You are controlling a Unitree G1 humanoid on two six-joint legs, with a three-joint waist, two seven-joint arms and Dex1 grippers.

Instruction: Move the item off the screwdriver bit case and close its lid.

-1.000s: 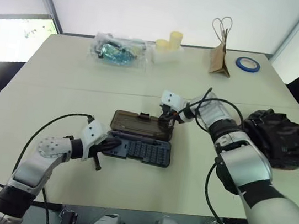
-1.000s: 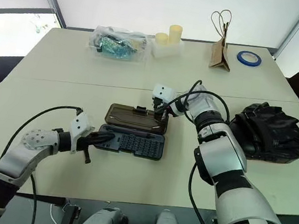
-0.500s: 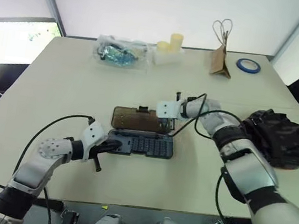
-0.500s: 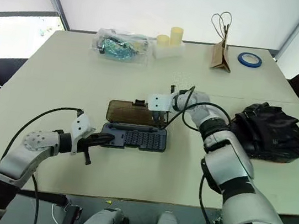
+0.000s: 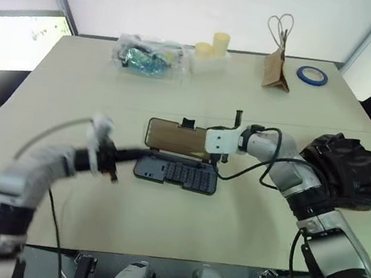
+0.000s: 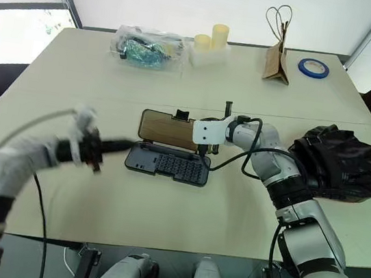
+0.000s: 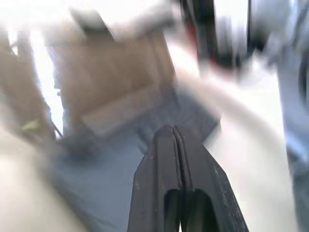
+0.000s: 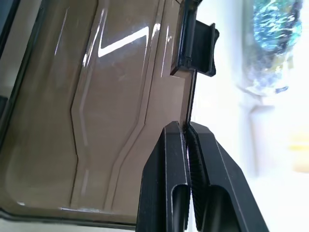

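The lid (image 5: 175,137) has come up since a second ago: it lay flat, and now it stands tilted up from the tray. The left gripper (image 6: 121,146) has lifted off the tray's end, and its jaws are pressed together on nothing. The screwdriver bit case (image 5: 176,173) lies in the middle of the tabletop (image 5: 75,89). The right gripper (image 8: 186,137) is at the lid's edge near the latch tab (image 8: 197,44), its jaws pinching that edge. The black mitt (image 5: 347,172) sits far right, well apart from the case. At the back are a clear bag (image 5: 145,58), 2 yellow cups (image 5: 211,46), a brown paper bag (image 5: 276,69) and blue tape (image 5: 312,75).
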